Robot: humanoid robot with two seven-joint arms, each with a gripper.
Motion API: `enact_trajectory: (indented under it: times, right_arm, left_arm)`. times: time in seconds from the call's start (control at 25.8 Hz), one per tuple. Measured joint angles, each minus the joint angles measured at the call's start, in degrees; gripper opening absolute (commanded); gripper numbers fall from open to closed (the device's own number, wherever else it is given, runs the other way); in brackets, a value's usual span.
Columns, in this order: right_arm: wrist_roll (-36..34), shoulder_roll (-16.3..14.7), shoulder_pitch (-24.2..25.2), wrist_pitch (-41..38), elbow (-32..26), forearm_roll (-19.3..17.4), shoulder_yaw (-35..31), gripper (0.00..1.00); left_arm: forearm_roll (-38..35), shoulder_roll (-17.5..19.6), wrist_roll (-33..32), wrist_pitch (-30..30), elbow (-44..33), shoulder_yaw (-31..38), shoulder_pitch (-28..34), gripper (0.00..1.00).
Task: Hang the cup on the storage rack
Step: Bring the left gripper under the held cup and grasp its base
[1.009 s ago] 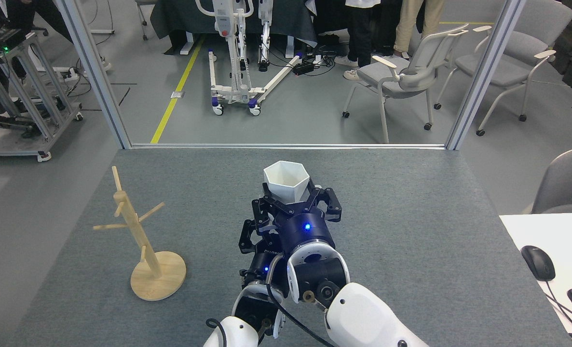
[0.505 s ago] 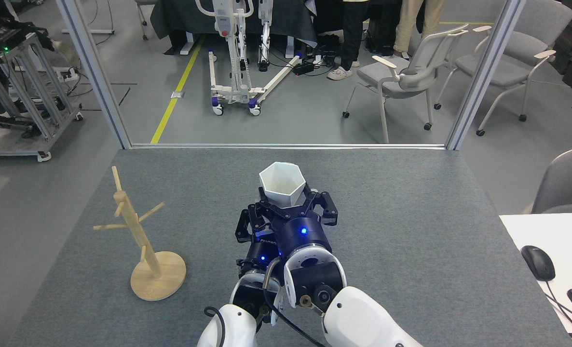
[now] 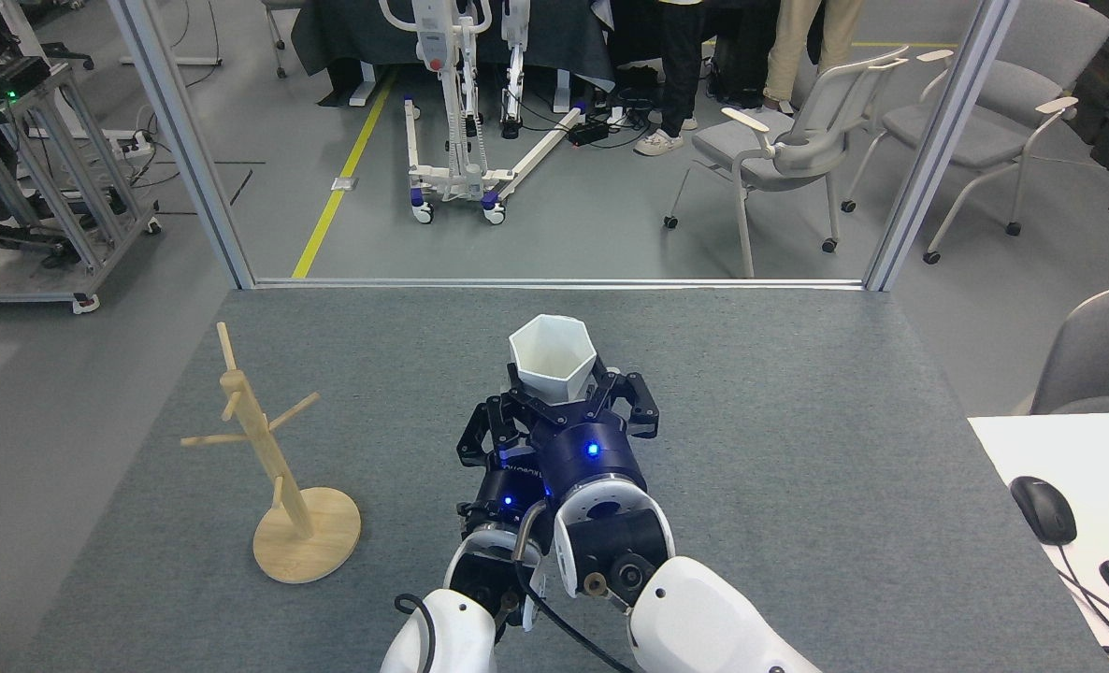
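Cup held upright at mid-table, rack well to its left

Cup (image 3: 552, 359) is the landmark: white, faceted, its hexagonal mouth facing up and slightly away from the robot, its long axis close to vertical. It sits over the middle of the grey table (image 3: 798, 449), lower body hidden behind dark fingers.

Right gripper (image 3: 573, 397) is just below the cup in the head view, its black fingers (image 3: 631, 404) spread on either side of the cup's base and clasping it. Left gripper (image 3: 491, 439) lies below and left of the cup, pressed close to the right one; whether it is clenched or released cannot be told from this angle.

Storage rack (image 3: 274, 458) stands well left of the cup and nearer the robot, post leaning slightly in view, pegs angled outward, disc base flat on the table. Bare table lies between cup and rack. Beyond the cup, the table's far edge meets a metal frame (image 3: 554, 282); right of the cup the surface is open up to a white desk with a mouse (image 3: 1044, 509).
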Motion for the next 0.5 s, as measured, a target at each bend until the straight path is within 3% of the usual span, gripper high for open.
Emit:
enact_trajectory:
  times: [0.12, 0.23, 0.5]
  right_arm:
    - [-0.3, 0.1, -0.1, 0.0, -0.3, 0.4, 0.0, 0.53]
    - [-0.5, 0.1, -0.1, 0.0, -0.5, 0.8, -0.1, 0.71]
    - [-0.5, 0.1, -0.1, -0.4, -0.5, 1.8, -0.2, 0.73]
  left_arm:
    - [-0.1, 0.0, 0.3, -0.1, 0.1, 0.0, 0.0, 0.01]
    - [-0.2, 0.0, 0.3, -0.4, 0.1, 0.0, 0.0, 0.0]
    - [-0.3, 0.1, 0.2, -0.9, 0.2, 0.0, 0.0, 0.0]
